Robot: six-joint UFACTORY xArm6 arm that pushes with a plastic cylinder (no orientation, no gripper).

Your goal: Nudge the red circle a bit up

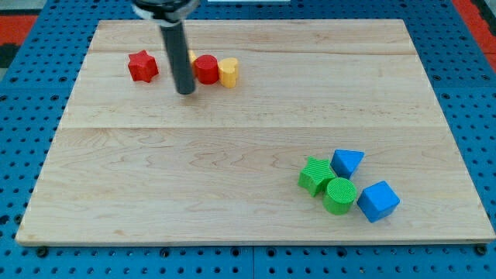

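Note:
The red circle [206,69] sits on the wooden board [232,170] near the view's top, left of centre. A yellow block [228,71] touches its right side. Another small yellow piece peeks out behind the rod at the red circle's left. My tip [186,91] rests on the board just below and to the left of the red circle, a small gap apart. A red star [142,66] lies further to the left of the rod.
At the view's lower right stands a cluster: a green star-like block [315,175], a green circle [340,194], a blue triangle [346,162] and a blue cube-like block [378,201]. A blue pegboard surrounds the board.

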